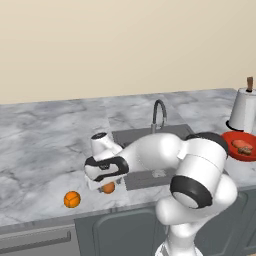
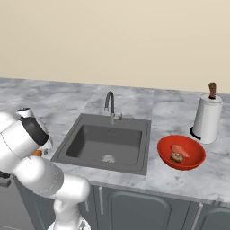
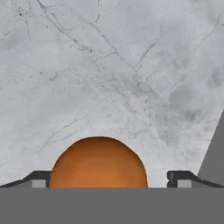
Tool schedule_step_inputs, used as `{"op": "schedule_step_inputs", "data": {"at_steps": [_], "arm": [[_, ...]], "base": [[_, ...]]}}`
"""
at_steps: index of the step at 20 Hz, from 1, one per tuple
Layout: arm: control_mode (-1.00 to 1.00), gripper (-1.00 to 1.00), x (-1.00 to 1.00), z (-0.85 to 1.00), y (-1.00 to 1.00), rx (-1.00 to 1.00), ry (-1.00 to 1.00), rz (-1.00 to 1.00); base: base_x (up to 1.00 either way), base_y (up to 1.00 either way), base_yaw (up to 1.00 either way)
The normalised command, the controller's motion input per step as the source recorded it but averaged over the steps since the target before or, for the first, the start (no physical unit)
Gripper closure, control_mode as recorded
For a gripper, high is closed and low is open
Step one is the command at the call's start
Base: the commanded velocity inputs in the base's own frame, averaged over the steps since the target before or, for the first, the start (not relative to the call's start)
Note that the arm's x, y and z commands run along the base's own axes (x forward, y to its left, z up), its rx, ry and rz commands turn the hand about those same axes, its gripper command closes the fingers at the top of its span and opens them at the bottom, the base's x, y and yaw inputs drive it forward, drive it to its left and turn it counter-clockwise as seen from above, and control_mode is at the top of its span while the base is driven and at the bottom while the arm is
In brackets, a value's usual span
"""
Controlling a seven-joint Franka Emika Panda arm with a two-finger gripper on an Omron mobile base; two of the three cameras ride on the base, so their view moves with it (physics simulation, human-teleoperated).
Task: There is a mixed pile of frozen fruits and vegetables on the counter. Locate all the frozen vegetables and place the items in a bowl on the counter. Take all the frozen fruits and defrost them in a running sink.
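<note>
Fruit first: a plain orange ball (image 3: pixel 99 162) sits on the marble counter (image 3: pixel 109 65) between the two dark finger tips (image 3: pixel 37 178), which stand wide apart at roughly 8 and 4 o'clock of it, only the right one with a gap to the ball, so the gripper (image 3: pixel 109 180) is spread around the ball and not clamped on it. From the left base view the same ball (image 1: pixel 108 188) peeks out just under the hand, near the counter's front edge, and a second orange ball with dark segment lines (image 1: pixel 72 199) lies at its 8 o'clock, apart from it. Beside them, at 3 o'clock, is the sink (image 1: pixel 150 150). In the right base view the sink basin (image 2: pixel 105 143) shows whole, and the red bowl (image 2: pixel 181 152) at its 3 o'clock holds the reddish oblong piece (image 2: pixel 179 150) and the brown-beige lump (image 2: pixel 175 157).
</note>
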Motion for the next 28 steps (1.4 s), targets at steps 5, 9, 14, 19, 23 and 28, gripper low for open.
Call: {"op": "schedule_step_inputs", "data": {"at_steps": [5,9,14,19,23,28], "arm": [[-1.0,1.0,0.0,-0.25,0.0,0.03,-0.04,0.0],[-1.0,1.0,-0.17,0.25,-0.09,0.0,0.0,-0.03],[-1.0,1.0,0.01,0.51,-0.57,-0.03,0.01,-0.13],[-1.0,1.0,0.04,0.38,-0.59,0.01,-0.09,-0.15],[-1.0,1.0,0.34,0.16,-0.62,0.01,-0.04,-0.06],[-1.0,1.0,0.54,0.1,-0.71,0.02,0.09,0.0]], "base": [[0.0,0.0,0.0],[0.0,0.0,0.0],[0.0,0.0,0.0],[0.0,0.0,0.0],[0.0,0.0,0.0],[0.0,0.0,0.0]]}}
